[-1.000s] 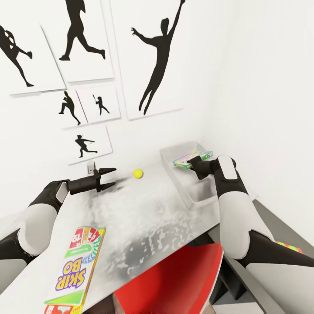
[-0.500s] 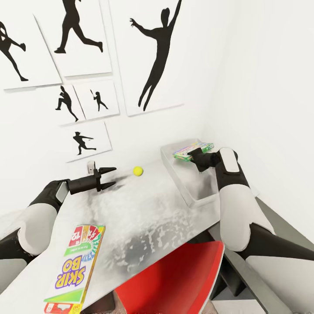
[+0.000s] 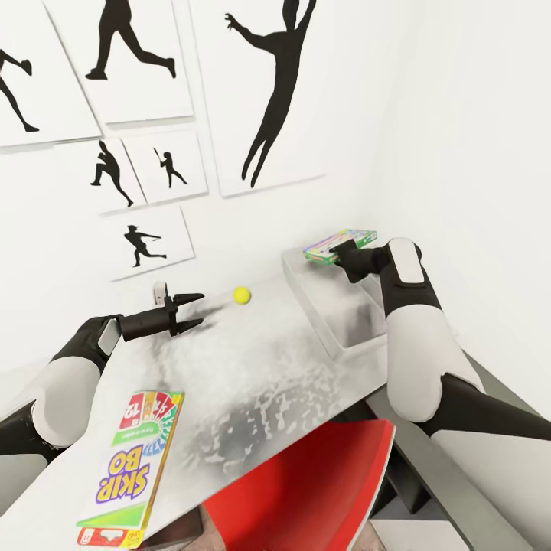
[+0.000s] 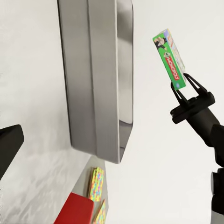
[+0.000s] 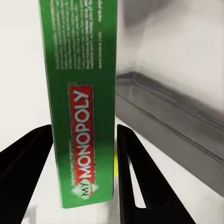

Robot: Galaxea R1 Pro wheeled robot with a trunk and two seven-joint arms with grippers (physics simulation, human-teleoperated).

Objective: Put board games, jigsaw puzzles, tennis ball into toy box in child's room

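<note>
From the head camera, the right gripper (image 3: 334, 252) holds a flat green game box (image 3: 339, 246) with a white, colourful cover. The box hangs in the air above the far end of the toy box (image 3: 325, 306), close to the white walls in the corner. The toy box is a shallow grey bin with sloping sides, and it sits at the right edge of the counter (image 3: 260, 383). The small yellow-green ball (image 3: 242, 295) lies on the counter, near the toy box and not touching it. The left gripper (image 3: 193, 309) floats low over the counter, just beside the ball, with its jaws spread and nothing in them. A second game box (image 3: 135, 467), with "SKIP-BO" on it, lies flat at the near left edge of the counter, well apart from the bin. There is a lot of bare counter between them. A red chair (image 3: 314, 490) is tucked under the near edge.

From the left wrist camera, the right gripper (image 4: 187, 88) pinches one short end of the green game box (image 4: 169, 57), which is held clear of the toy box (image 4: 100, 79). Two puzzle panels (image 4: 96, 183) with many colours lie on a lower grey top beside the red chair (image 4: 77, 210).

From the right wrist camera, the two black fingers (image 5: 135, 177) sit on either side of the green game box (image 5: 84, 102), gripping it. Its edge says "MY MONOPOLY". The grey rim of the toy box (image 5: 172, 121) is just beyond it.
</note>
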